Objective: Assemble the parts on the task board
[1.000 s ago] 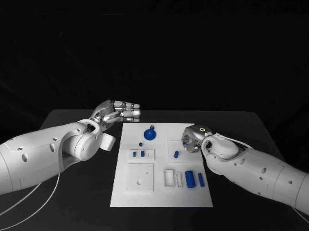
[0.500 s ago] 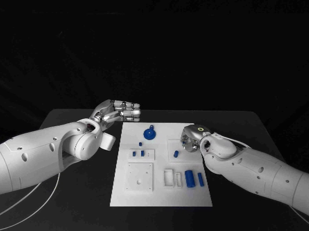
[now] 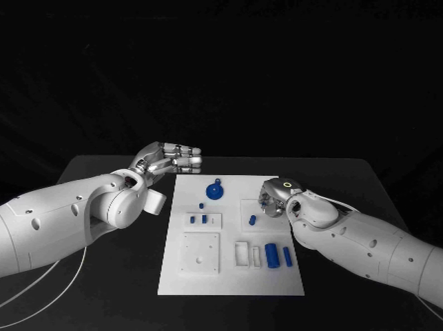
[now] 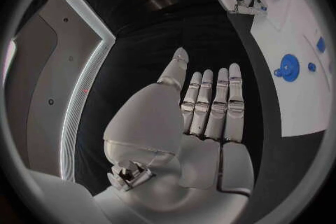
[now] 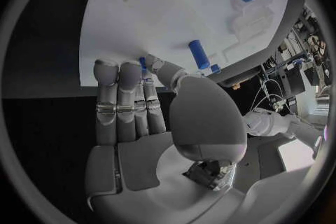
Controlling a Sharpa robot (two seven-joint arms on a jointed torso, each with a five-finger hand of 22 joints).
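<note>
Your left hand (image 3: 171, 159) hovered past the far left corner of the task board (image 3: 231, 276), fingers straight and side by side, holding nothing. Your right hand (image 3: 274, 198) sat low over the board's right side, next to a small blue peg (image 3: 252, 221); in the right wrist view its fingertips (image 5: 112, 70) reached the board's edge near a blue piece, but whether it gripped anything, you could not tell. A blue gear (image 3: 214, 192) lay near the board's far end, and a blue cylinder (image 3: 272, 256) and a thinner blue pin (image 3: 288, 257) on the near right.

Dim scene, black surround; task board (image 3: 231, 276) brightly lit, perhaps overhead; wrist views fisheye-bent.
</note>
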